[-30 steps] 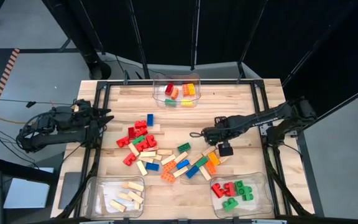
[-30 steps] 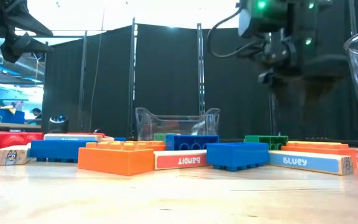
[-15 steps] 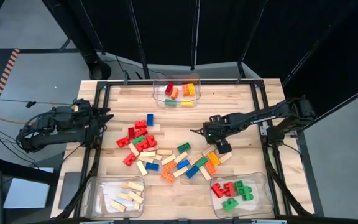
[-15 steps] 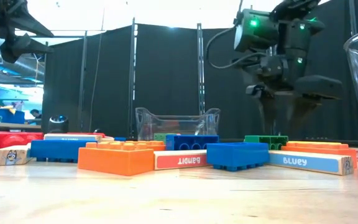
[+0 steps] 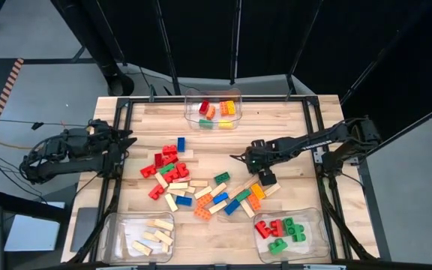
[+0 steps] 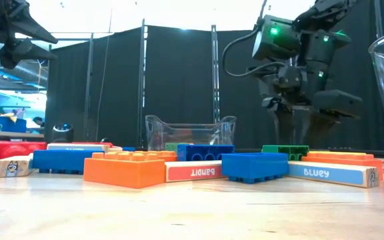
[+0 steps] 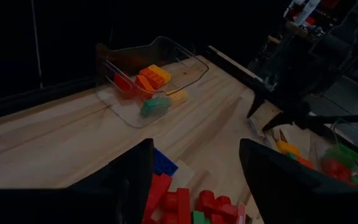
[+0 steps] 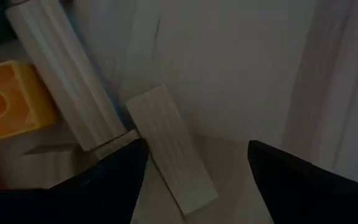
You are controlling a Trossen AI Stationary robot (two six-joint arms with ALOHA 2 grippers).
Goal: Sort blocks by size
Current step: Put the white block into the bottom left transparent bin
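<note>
So, right gripper (image 5: pixel 265 178): fingers spread wide, nothing grasped; hovers low over the pile's right edge w/ a small pale wooden bar (image 8: pixel 171 157) lying flat betw. the fingertips, apart from both.
Why there: prob. lining up a pick; bar sits in the gap so a closing pinch would catch its long sides.
Neighbours: longer wooden bar (image 8: pixel 61 81) just beside the small one, yellow brick (image 8: pixel 8 102) past it; could get nudged.
Blocks (image 5: pixel 201 191): most loose mid-table.
Bins: wooden bars in one clear bin (image 5: pixel 118 225), bricks in two others; sorting partly done.
Left gripper (image 5: pixel 126 140): fingers apart, empty, waits at table edge, well off the pile.
</note>
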